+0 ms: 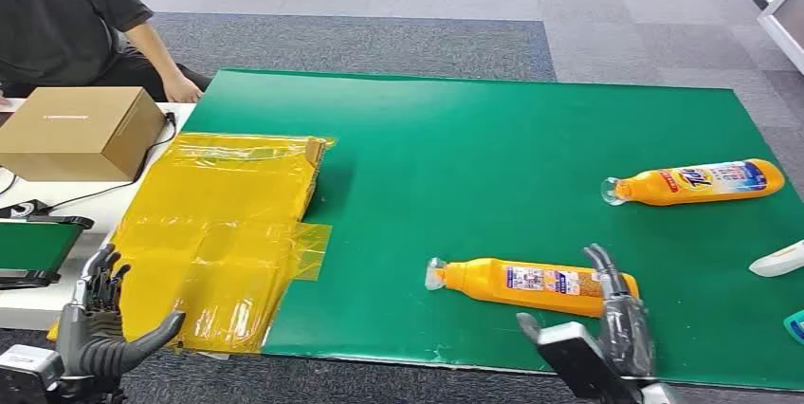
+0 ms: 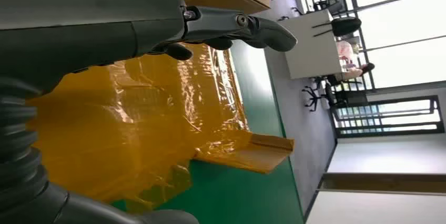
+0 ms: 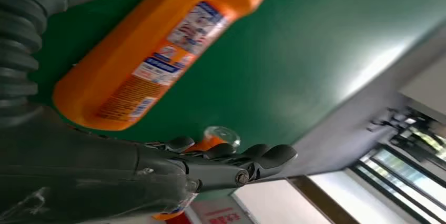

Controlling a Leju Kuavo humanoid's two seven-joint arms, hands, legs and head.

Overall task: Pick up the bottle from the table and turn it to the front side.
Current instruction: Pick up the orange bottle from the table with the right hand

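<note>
An orange bottle [image 1: 531,284] lies on its side on the green mat [image 1: 474,167], clear cap to the left, back label up; up close it is the orange bottle [image 3: 152,56]. My right hand [image 1: 602,338] hovers open just in front of its base, fingers spread beside the bottle and holding nothing; the same right hand [image 3: 158,176] shows near. A second orange bottle [image 1: 697,182] lies farther right, front label up, its cap [image 3: 221,135] peeking past my fingers. My left hand [image 1: 100,319] is open at the mat's front left; the left hand [image 2: 158,24] hangs over yellow plastic.
Cardboard wrapped in yellow tape covers the mat's left edge. A cardboard box [image 1: 81,129] sits on a white table at far left, with a seated person [image 1: 66,15] behind it. White and teal objects [image 1: 782,262] lie at the right edge.
</note>
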